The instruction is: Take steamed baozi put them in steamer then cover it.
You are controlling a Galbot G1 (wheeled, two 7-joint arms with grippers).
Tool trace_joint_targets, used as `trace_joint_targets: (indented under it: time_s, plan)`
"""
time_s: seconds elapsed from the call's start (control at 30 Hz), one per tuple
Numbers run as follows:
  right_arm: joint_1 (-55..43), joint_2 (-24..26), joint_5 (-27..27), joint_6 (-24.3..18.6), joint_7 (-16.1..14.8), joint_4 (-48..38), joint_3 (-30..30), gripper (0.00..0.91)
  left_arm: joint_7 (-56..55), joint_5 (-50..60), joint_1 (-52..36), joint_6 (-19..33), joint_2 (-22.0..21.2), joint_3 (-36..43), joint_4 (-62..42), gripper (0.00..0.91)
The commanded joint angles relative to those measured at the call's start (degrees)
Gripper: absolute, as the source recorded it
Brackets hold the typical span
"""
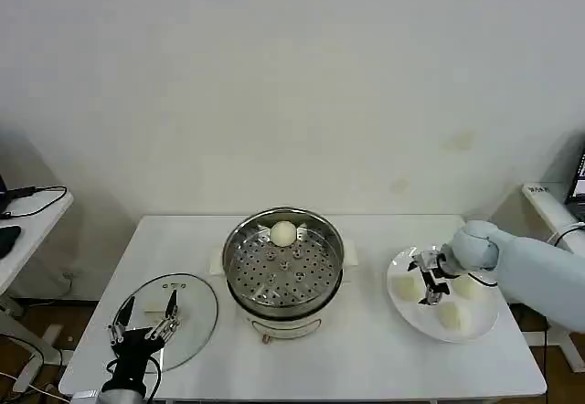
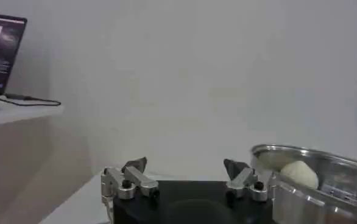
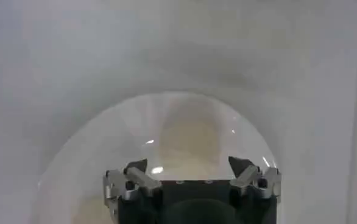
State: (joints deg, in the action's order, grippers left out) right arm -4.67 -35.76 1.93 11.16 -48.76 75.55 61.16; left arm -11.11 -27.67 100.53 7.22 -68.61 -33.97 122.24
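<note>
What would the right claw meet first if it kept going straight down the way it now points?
Most likely a steamed baozi on the white plate: the open right claw points down over the buns. Depth is unclear, so it might touch bare plate between them first.

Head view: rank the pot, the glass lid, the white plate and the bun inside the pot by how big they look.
1. The pot, widest.
2. The glass lid and the white plate look about alike; the arms cover part of each, so no ranking.
3. The bun, smallest by far.
</note>
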Motion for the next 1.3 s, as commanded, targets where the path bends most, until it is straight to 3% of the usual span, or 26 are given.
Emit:
trace_joint_targets:
  time_s: [0.03, 0.8, 1.07, 1.3]
  plan:
    - [1.3, -2.2, -0.3, 0.8, 0.0, -1.8, -1.0, 0.826, -0.1, 0.1, -0.1, 0.0, -0.2, 0.2, -0.3, 0.907]
    - [1.2, -2.2, -1.8, 0.8, -0.8, -1.7, -1.8, 0.534, -0.3, 0.3, 0.6, 0.1, -0.8, 0.2, 1.0, 0.907]
    - [-1.6, -0.7, -1.6, 1.0, -0.9, -0.1, -1.0, 0.534, -0.4, 0.3, 0.7, 0.0, -0.9, 0.2, 1.4, 0.907]
    - [-13.6, 2.4, 1.7, 1.0, -2.1, 3.0, 3.3, 0.534, -0.8, 0.0, 0.2, -0.2, -0.2, 0.0, 1.6, 0.907]
